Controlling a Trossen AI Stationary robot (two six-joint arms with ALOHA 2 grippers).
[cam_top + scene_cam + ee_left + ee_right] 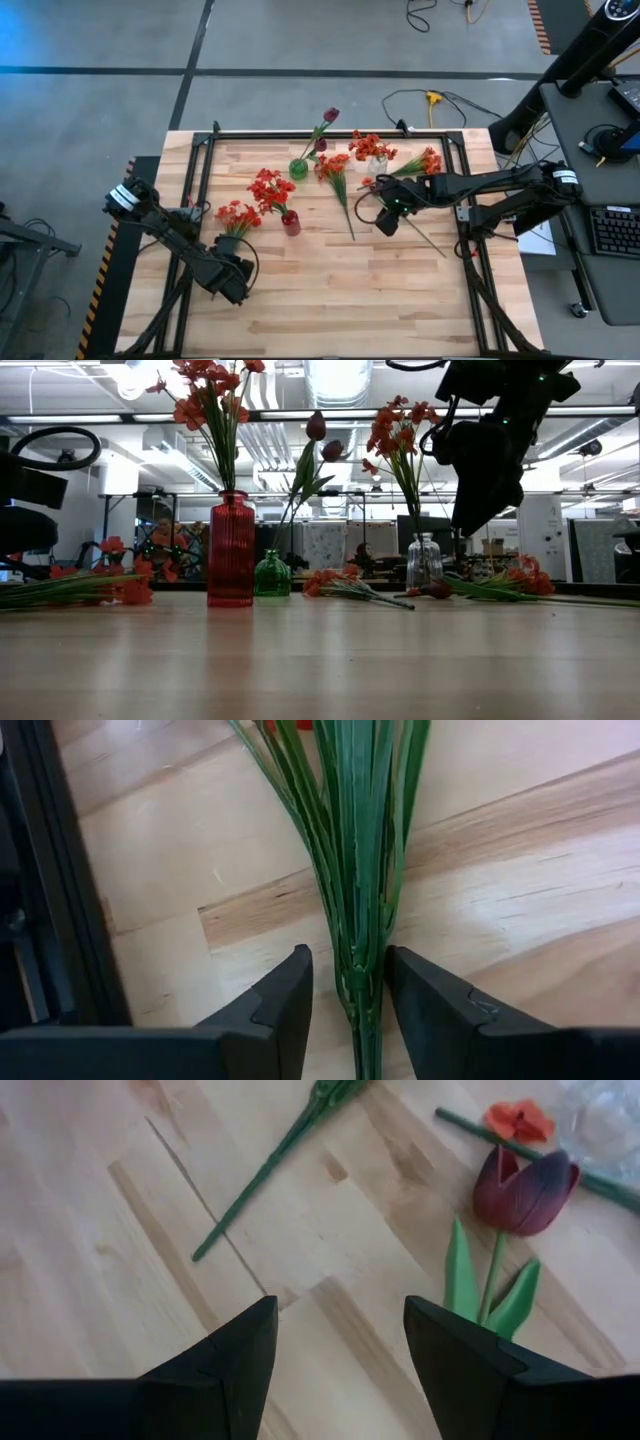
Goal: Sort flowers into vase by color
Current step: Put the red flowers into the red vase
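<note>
My left tool, narrowly parted, straddles the stem of a red flower lying on the surface; next I judge: pinch, lift, carry to the red vase, while my right tool hovers wide beside a purple bud.

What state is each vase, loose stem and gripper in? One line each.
red vase: upright, holding red blooms.
green vase: upright, holding purple buds.
clear vase: upright, holding orange-red blooms.
loose purple bud: lying on the table.
loose red stem: lying flat.
loose orange-red stem: lying flat.
left gripper: open, straddling the loose red stem.
right gripper: open, empty.
</note>
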